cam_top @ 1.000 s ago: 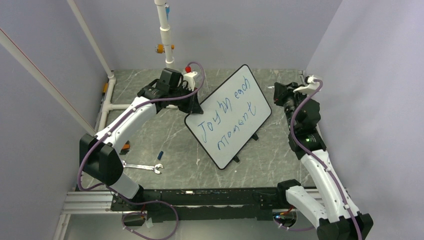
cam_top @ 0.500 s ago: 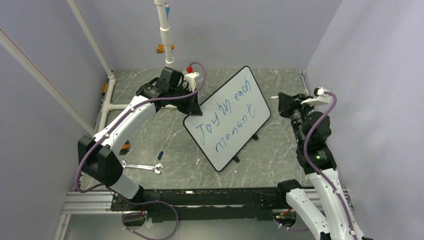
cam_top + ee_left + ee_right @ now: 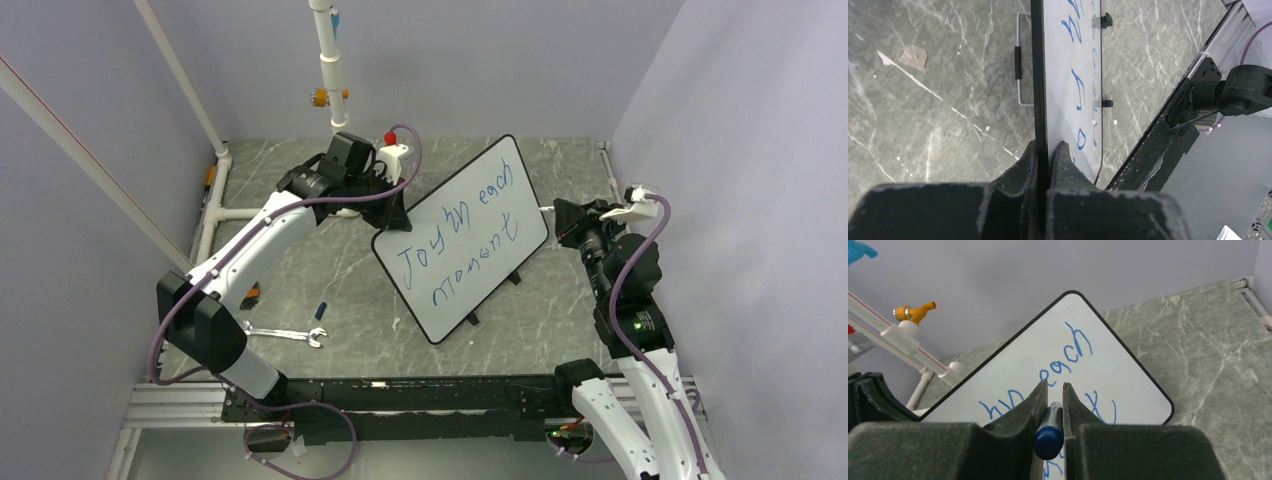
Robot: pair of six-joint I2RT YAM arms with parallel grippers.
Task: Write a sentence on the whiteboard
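Top external view: you look down on a grey marble-patterned table (image 3: 300, 270). The large glossy white whiteboard (image 3: 445, 310) with its thin black rim stands tilted at mid-table, between your two arms, one rounded corner uppermost. White plastic pipes (image 3: 328, 60) run along the left side and back.

The blue handwritten sentence (image 3: 458, 240) crosses the board in two slanted lines, "Joy in each" over "moment".

Your left gripper (image 3: 1048, 150) is pressed together on the board's upper-left rim, one finger on the written face and one behind. Your right gripper (image 3: 1053, 390) sits just beside the board's right corner, apart from it, pinching a blue-capped marker (image 3: 1049, 440).

A silver open-ended wrench (image 3: 285, 333) and a small blue cap (image 3: 320, 309) lie on the table left of the board, well apart from it.

From the right wrist, the fingers hide the marker's barrel and the middle of the writing. Whether the board's small black feet touch the table cannot be told.
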